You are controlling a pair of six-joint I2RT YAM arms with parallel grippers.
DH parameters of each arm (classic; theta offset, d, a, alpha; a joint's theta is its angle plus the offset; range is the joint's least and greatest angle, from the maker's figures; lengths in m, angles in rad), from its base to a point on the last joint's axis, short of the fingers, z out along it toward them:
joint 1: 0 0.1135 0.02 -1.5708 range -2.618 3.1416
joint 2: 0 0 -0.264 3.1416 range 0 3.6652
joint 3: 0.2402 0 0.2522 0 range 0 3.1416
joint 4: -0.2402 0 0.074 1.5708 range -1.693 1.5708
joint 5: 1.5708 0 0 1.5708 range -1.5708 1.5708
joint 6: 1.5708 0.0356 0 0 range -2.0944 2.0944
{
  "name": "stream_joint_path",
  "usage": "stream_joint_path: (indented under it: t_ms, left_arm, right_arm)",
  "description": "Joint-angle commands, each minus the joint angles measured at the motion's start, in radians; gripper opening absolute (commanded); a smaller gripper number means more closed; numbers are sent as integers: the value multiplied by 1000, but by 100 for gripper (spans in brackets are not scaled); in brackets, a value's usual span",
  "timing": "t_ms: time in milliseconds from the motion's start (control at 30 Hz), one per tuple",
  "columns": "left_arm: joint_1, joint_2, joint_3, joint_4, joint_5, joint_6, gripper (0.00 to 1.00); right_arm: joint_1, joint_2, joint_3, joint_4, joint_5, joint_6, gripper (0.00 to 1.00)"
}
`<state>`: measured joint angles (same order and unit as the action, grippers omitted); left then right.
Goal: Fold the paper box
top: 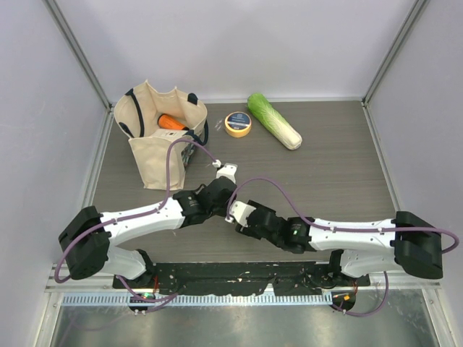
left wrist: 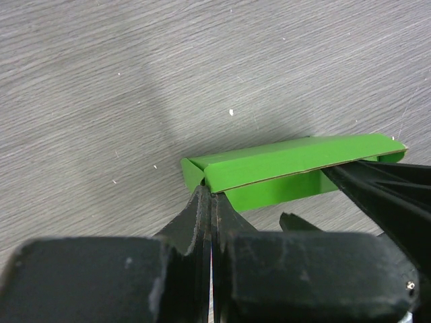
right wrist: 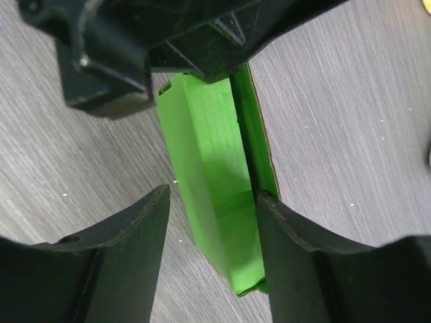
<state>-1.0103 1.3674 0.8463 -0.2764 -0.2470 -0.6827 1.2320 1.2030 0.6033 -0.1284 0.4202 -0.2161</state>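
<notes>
The paper box (right wrist: 209, 155) is bright green card, partly folded into a long narrow shape, and is held above the grey wood-grain table by my left gripper. My right gripper (right wrist: 214, 195) stands open astride its near end. Its right finger (right wrist: 289, 242) touches the box's upright side flap, while the left finger stays apart. In the left wrist view the box (left wrist: 289, 165) lies crosswise, and my left gripper (left wrist: 212, 196) is shut with its tips on the box's near edge. The card is pinched between them. In the top view both grippers meet mid-table and hide the box.
At the back left stands a cream tote bag (top: 155, 144) with an orange thing (top: 171, 121) inside. A yellow tape roll (top: 238, 123) and a long pale-green cabbage (top: 275, 121) lie behind the arms. Pale walls close the table on three sides.
</notes>
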Motion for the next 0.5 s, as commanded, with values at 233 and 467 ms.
stream_joint_path:
  t_ms: [233,467]
  left_arm:
    - [-10,-59,-52,-55,23,-25,5]
    - [16,-134,-65,-70,60,-17,39]
  right_arm:
    - [52,33,-62,180,178,-68,42]
    - [52,66,-85,228,184,-95,34]
